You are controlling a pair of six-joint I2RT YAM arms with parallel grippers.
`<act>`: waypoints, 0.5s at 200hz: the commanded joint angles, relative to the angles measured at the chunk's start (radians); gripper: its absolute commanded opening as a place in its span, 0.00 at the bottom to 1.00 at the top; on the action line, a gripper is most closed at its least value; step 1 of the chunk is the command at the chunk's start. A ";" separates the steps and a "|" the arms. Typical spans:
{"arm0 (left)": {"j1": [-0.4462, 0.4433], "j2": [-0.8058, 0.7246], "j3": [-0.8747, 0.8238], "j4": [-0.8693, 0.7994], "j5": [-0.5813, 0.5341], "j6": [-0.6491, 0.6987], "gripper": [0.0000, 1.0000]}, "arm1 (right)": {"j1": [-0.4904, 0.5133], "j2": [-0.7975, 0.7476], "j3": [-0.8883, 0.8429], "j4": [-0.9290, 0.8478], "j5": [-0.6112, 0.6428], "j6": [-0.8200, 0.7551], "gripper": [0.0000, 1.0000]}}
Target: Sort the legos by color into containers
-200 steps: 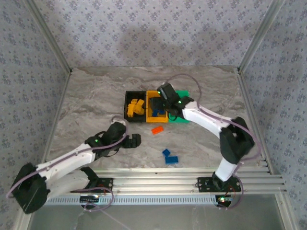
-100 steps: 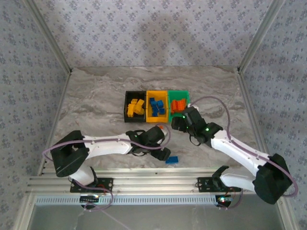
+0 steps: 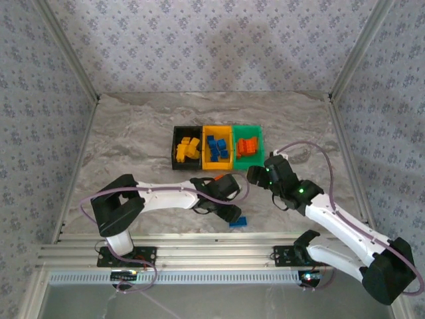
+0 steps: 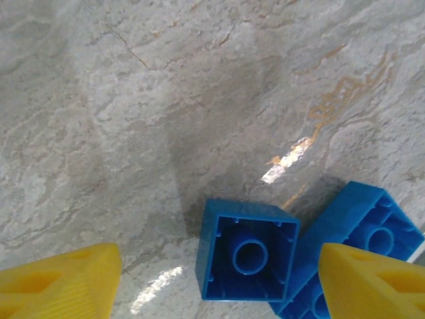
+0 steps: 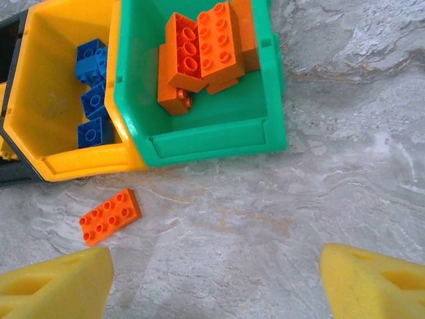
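Observation:
My left gripper point(image 4: 216, 289) hangs open just above two blue legos on the table: a square one lying studs-down point(image 4: 247, 251) between the yellow fingers point(image 4: 63, 279), and a longer one point(image 4: 362, 229) against its right side. From above, that gripper point(image 3: 230, 211) covers most of them, leaving one blue brick point(image 3: 238, 222) showing. My right gripper point(image 5: 212, 279) is open and empty over bare table, in front of the green bin point(image 5: 212, 141) holding orange bricks point(image 5: 202, 50). A loose orange brick point(image 5: 110, 216) lies ahead of the yellow-orange bin point(image 5: 73, 163), which holds blue bricks point(image 5: 91, 103).
The three bins stand in a row mid-table: black point(image 3: 174, 147) with yellow bricks point(image 3: 187, 149), yellow-orange point(image 3: 218, 168), green point(image 3: 248, 161). My left arm point(image 3: 166, 196) stretches across the near table. The right gripper point(image 3: 255, 174) sits close to the green bin's front. Patterned walls surround the table.
The left arm has swung right across the near table and come down over the blue bricks. The right arm has pulled back from over the bins to the table in front of them.

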 commanded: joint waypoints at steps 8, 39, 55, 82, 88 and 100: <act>0.003 0.025 0.012 -0.080 -0.065 -0.001 0.70 | -0.017 -0.028 -0.016 -0.028 0.012 0.012 0.83; 0.049 -0.015 -0.046 -0.073 -0.083 -0.024 0.65 | -0.020 -0.032 -0.016 -0.010 0.012 0.008 0.83; 0.060 -0.027 -0.055 -0.066 -0.068 -0.020 0.66 | -0.021 -0.032 -0.018 -0.006 0.010 0.010 0.83; 0.049 0.000 -0.036 -0.040 -0.009 0.003 0.76 | -0.021 -0.036 -0.019 -0.008 0.013 0.011 0.83; 0.048 0.009 -0.033 -0.034 -0.005 0.007 0.76 | -0.021 -0.037 -0.018 -0.010 0.013 0.012 0.83; 0.047 0.028 -0.025 -0.020 0.000 0.015 0.75 | -0.022 -0.042 -0.019 -0.019 0.013 0.013 0.83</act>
